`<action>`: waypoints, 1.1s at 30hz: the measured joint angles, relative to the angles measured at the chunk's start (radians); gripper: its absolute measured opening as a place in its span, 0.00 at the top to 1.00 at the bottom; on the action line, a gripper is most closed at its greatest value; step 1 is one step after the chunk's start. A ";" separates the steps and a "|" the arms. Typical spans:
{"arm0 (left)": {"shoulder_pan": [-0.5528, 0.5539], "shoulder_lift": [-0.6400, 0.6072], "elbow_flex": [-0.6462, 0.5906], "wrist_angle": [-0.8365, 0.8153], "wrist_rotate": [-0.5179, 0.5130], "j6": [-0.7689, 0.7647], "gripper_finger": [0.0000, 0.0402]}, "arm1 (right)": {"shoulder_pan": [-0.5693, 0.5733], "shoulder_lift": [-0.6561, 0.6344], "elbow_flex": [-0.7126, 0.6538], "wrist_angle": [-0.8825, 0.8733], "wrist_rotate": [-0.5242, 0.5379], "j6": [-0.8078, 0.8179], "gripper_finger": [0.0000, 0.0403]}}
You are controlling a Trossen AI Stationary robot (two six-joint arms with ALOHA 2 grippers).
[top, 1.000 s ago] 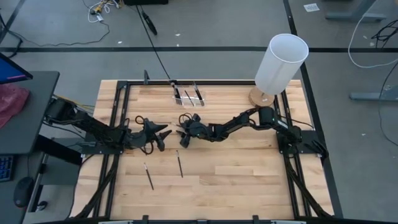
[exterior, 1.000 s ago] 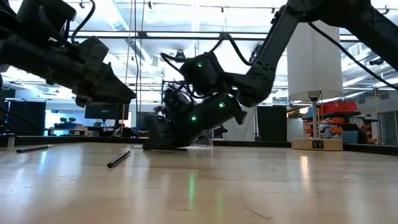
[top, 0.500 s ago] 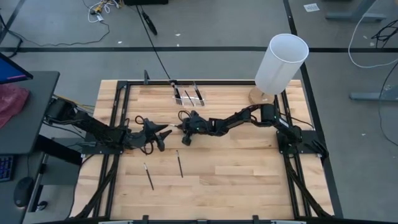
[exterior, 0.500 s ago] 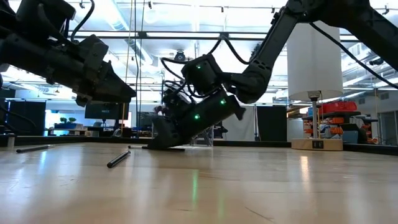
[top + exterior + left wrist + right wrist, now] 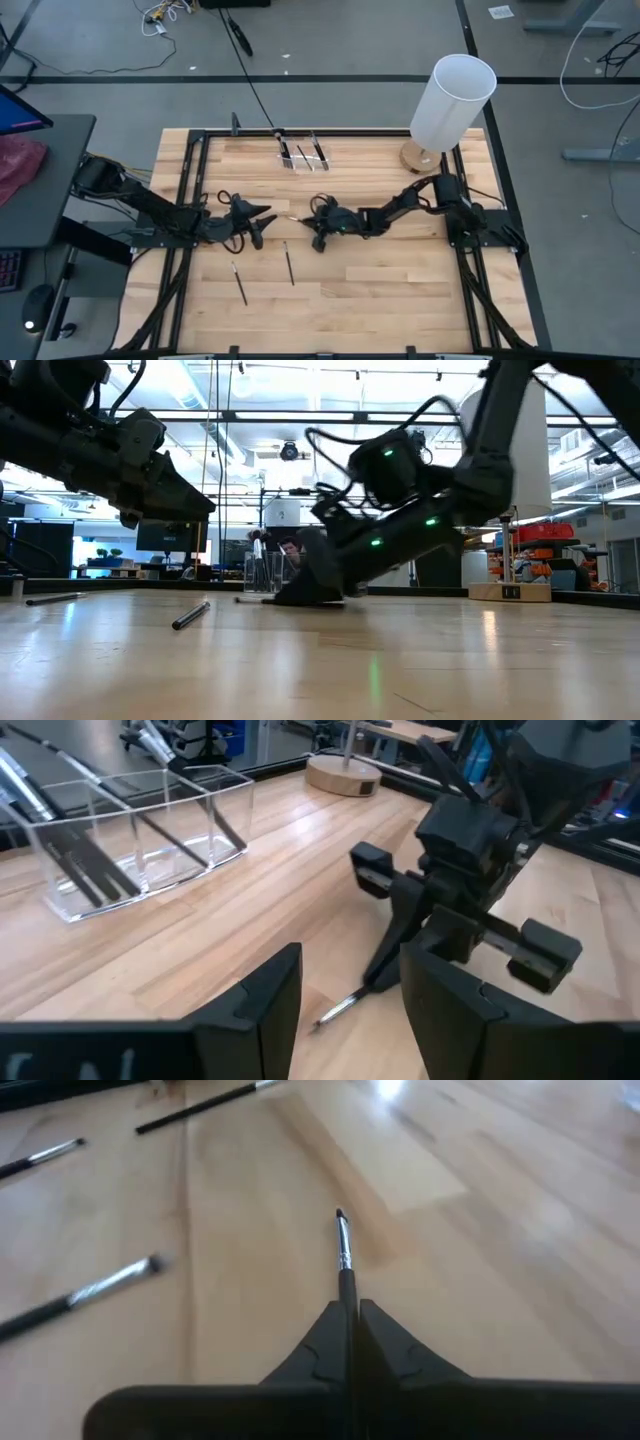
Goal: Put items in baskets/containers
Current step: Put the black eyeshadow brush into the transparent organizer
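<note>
My right gripper (image 5: 316,222) is low at the table's middle and shut on a slim makeup brush (image 5: 344,1258). The brush's bristle end (image 5: 335,1011) sticks out ahead of the fingers. My left gripper (image 5: 260,222) hovers open just left of it with nothing between its fingers (image 5: 262,992). The clear organiser box (image 5: 300,152) stands at the far middle with several brushes leaning in its compartments (image 5: 80,870). Two loose brushes (image 5: 239,283) (image 5: 288,263) lie flat on the wood nearer the front. My right gripper pinches the brush's dark handle (image 5: 347,1292) between its two fingers, which come slanting down from the table's right and lie along the brush. The metal collar and small tuft (image 5: 340,1217) point on toward the table's left, low over the wood; whether they rest on it I cannot tell.
A tall white cylinder on a round wooden base (image 5: 452,100) stands at the far right corner. A black frame (image 5: 200,140) runs around the tabletop. In the right wrist view, loose brushes (image 5: 90,1295) (image 5: 40,1155) lie beyond the held one.
My right gripper has shut on the brush and drawn back toward the table's right and a little nearer, sinking low. The brush has gone with it, away from my left gripper.
</note>
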 joint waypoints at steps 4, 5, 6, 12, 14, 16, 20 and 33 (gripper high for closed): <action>-0.020 0.000 0.000 0.040 0.000 0.053 0.57 | 0.035 -0.077 -0.087 -0.013 0.033 0.035 0.99; -0.026 0.000 0.000 0.050 0.000 0.066 0.57 | 0.044 -0.096 -0.109 -0.014 0.037 0.036 0.99; -0.032 0.000 0.001 0.058 0.000 0.080 0.57 | 0.051 -0.115 -0.128 -0.017 0.046 0.037 0.99; -0.062 0.000 0.001 0.101 0.002 0.139 0.57 | 0.090 -0.240 -0.262 -0.019 0.094 0.075 0.99; -0.067 0.003 0.001 0.119 0.023 0.162 0.57 | 0.105 -0.277 -0.308 0.011 0.115 0.084 0.99; -0.072 0.003 0.000 0.134 0.046 0.184 0.57 | 0.122 -0.311 -0.357 0.049 0.148 0.088 0.99; -0.073 0.032 0.001 0.189 0.096 0.216 0.57 | 0.146 -0.347 -0.436 0.200 0.200 0.107 0.99; -0.039 0.318 0.121 0.386 0.140 0.326 0.57 | 0.167 -0.347 -0.479 0.327 0.222 0.098 0.99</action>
